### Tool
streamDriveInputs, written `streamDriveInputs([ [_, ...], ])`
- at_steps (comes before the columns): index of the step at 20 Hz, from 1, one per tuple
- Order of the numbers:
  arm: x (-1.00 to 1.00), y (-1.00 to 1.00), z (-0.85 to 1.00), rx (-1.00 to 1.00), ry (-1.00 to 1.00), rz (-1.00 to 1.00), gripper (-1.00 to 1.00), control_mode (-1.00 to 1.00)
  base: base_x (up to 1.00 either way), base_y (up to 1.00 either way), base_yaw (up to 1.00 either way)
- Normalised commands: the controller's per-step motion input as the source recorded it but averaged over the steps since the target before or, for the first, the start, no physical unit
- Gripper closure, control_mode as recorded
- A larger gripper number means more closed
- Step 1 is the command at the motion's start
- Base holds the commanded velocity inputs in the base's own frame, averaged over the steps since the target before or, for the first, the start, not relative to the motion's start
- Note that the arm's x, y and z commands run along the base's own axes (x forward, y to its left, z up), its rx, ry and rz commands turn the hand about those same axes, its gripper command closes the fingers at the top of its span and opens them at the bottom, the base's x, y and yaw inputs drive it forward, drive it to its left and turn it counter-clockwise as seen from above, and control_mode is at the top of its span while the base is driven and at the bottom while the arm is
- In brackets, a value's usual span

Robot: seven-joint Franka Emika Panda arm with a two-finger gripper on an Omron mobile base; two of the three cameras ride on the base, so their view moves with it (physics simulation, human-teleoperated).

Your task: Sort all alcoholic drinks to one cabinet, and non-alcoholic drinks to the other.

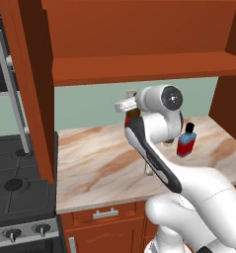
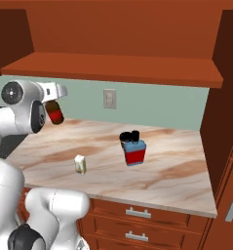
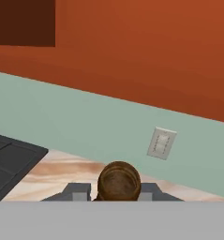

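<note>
Above the marble counter [image 1: 104, 163], the gripper [image 1: 133, 114] carries the slim brown bottle [image 1: 134, 116], jaws clamped on it, ready to lift toward the cabinet shelf [image 1: 139, 66]. From the right, the bottle [image 2: 55, 112] hangs below that shelf [image 2: 113, 68]. Hand view: its top [image 3: 119, 181] sits between the fingertips [image 3: 78, 191].

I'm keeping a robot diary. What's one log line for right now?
gripper: shut on brown bottle, lifted | red bottle, carton: on counter
</note>
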Motion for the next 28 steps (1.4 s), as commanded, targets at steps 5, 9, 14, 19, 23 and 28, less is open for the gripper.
streamDriveInputs([
  [5,-0.06,0.0,0.6,-0.06,0.0,0.0,1.0,-1.0,0.0,0.0,0.0],
  [9,-0.07,0.0,0.53,-0.06,0.0,0.0,1.0,-1.0,0.0,0.0,0.0],
  [14,-0.07,0.0,0.5,-0.05,0.0,0.0,1.0,-1.0,0.0,0.0,0.0],
  [19,-0.05,0.0,0.46,-0.05,-0.02,0.0,1.0,-1.0,0.0,0.0,0.0],
  [23,-0.02,0.0,0.4,-0.05,-0.06,0.0,1.0,-1.0,0.0,0.0,0.0],
  [28,0.0,-0.01,0.3,-0.04,-0.09,0.0,1.0,-1.0,0.0,0.0,0.0],
])
